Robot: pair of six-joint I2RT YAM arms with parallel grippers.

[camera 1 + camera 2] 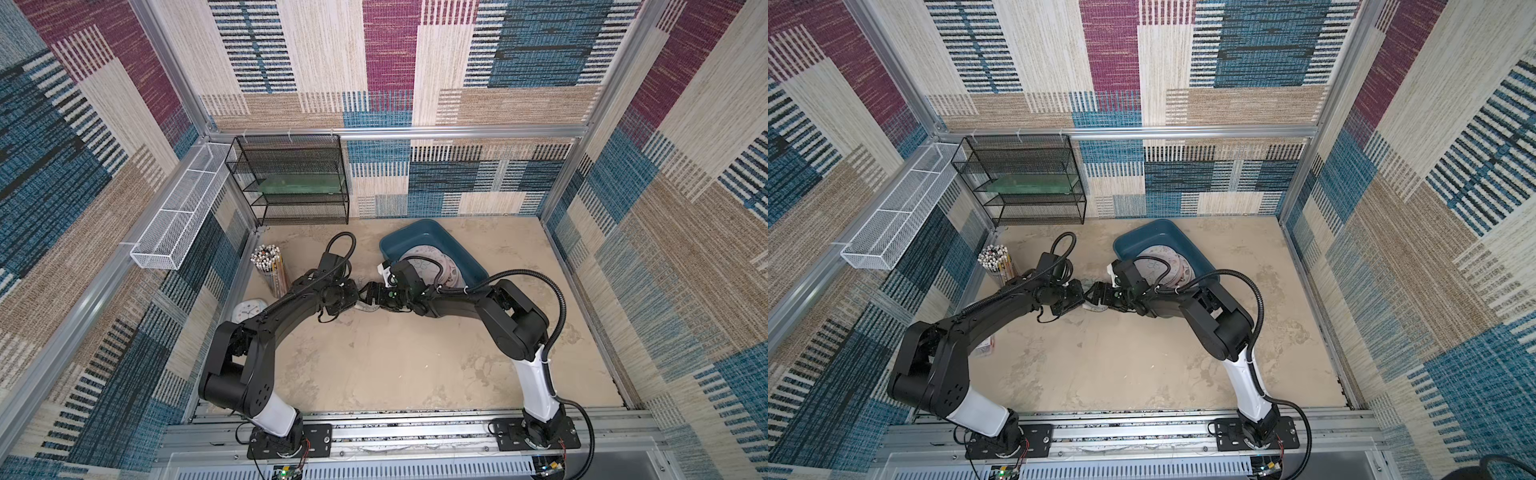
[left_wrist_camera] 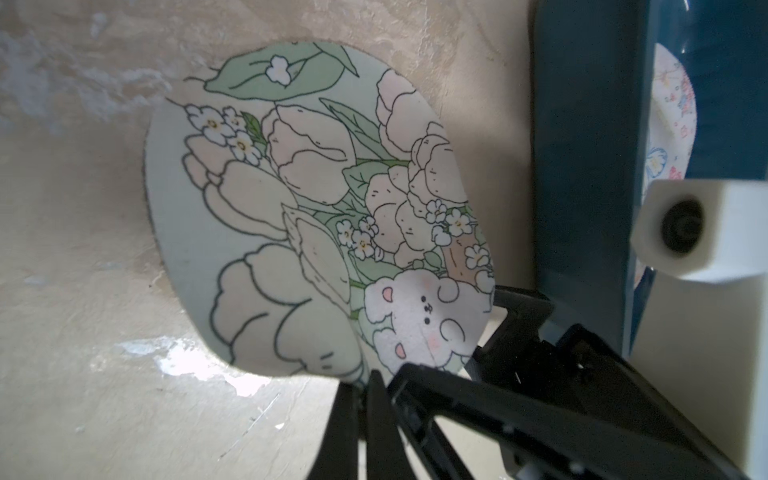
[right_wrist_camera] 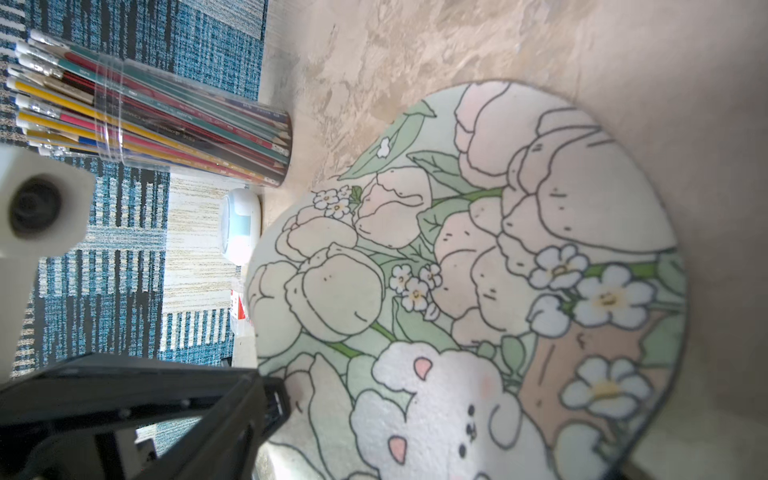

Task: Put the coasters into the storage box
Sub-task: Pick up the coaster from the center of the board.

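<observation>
Left gripper [image 2: 362, 384]: fingers pressed together on the rim of one floral coaster [image 2: 316, 216], which I see lifted off the table [image 1: 395, 365] and bowed. Right gripper [image 1: 368, 294]: jaws apart, straddling the same rim just beside the left one, not pinching it as far as I can tell. Storage box [image 1: 411, 243]: far right of centre, set at an angle; more coasters [image 1: 440, 266] stacked at its near end, far end bare. Held coaster hangs just left of the box's near-left wall, with a strip of table between. Margins: pencil jar [image 1: 272, 270] and clock [image 1: 248, 311] along the left edge, well apart from the coaster; bare tabletop stretches near of both wrists. Arms: based at the near edge, left elbow flared outward, forearms converging nose to nose at centre.
</observation>
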